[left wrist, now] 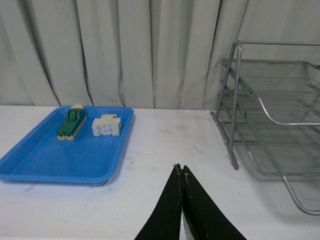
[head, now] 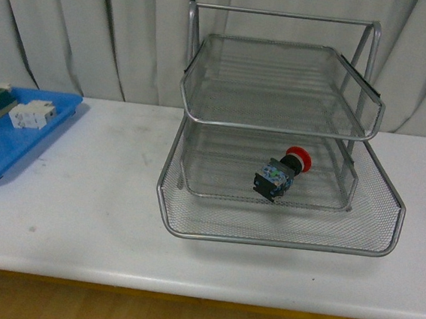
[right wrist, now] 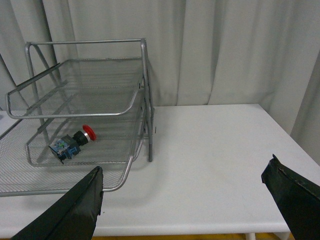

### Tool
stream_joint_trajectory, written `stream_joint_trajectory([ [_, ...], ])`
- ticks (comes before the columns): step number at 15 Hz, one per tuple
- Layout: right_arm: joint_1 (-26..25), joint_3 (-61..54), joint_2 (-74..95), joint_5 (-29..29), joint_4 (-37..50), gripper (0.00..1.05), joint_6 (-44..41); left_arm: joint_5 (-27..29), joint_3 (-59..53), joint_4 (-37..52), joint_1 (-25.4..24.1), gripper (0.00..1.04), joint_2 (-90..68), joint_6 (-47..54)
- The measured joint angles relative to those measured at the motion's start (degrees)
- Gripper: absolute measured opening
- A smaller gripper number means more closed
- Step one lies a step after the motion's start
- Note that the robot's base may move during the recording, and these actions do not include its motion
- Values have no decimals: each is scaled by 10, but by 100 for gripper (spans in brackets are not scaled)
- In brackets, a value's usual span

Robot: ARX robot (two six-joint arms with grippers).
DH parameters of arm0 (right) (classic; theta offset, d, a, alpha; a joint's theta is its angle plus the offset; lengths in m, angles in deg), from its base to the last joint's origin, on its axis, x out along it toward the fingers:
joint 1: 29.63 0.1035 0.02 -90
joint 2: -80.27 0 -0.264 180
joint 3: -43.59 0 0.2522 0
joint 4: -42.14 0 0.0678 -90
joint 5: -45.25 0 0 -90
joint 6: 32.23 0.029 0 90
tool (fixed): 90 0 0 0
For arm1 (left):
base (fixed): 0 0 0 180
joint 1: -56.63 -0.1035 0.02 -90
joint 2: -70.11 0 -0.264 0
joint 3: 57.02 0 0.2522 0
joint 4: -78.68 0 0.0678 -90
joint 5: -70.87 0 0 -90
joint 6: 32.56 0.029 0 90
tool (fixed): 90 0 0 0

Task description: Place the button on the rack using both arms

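Front view: button lies on its side in the rack

It appears to rest on the mesh floor of the middle tier, red cap pointing toward the rear right and blocky body toward the front. Neither claw touches it. The left claw has its black fingers pressed together on nothing, well above the table. The right claw is spread wide and empty, well back from the rack.

The button looks light and rigid, made of hard moulded plastic. Its domed cap is glossy and likely to slip, while the black and blue-grey body has flat, square faces. Those flat sides are probably the better place to pinch it, since a grip on the cap could roll or press the plunger.

The rack is stiff silver wire mesh on a tubular frame. It is springy rather than fragile, and small parts could snag in the weave. The tier above leaves limited room to reach in.
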Motion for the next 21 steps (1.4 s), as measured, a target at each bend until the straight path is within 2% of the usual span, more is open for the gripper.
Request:
stream_joint_trajectory([
  [11,0,0,0,0,0,98,0,0,0,-151,0,2,153,0],
  [12,0,0,0,0,0,98,0,-2,0,-245,0,2,215,0],
  [19,0,0,0,0,0,98,0,0,0,-250,0,3,245,-1],
  [21,0,0,0,0,0,98,0,0,0,-250,0,27,245,0],
])
